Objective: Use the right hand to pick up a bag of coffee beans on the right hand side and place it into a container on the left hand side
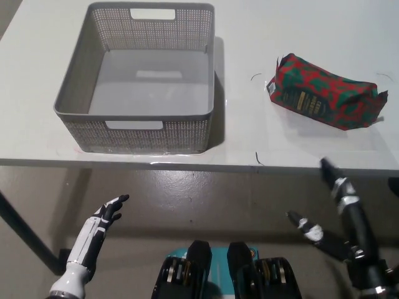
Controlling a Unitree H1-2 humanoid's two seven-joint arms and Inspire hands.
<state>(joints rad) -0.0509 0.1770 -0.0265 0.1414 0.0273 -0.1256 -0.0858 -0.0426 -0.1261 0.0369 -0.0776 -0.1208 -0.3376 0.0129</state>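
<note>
On the table's right side: coffee bag [327, 92] lying flat, red and green print, long axis running left to right and tilted a bit, well apart from the container [84, 103]
Container: grey perforated basket on the left half of the table [262, 146], nothing in it that I can see, open top facing up
Right hand [333, 218]: black, below the table's front edge, fingers spread, holding nothing, not near the bag yet
Left hand [100, 227]: white, parked low at lower left, fingers loosely apart, nothing in it
Step in hand: reach, I'd say, so basically nothing done yet
How I'd do it: come up over the table edge, drop on the bag from above, pinch across the short width near the middle so it doesn't sag
Watch out: the bag looks soft, so an end grab would probably droop and clip the basket rim
</note>
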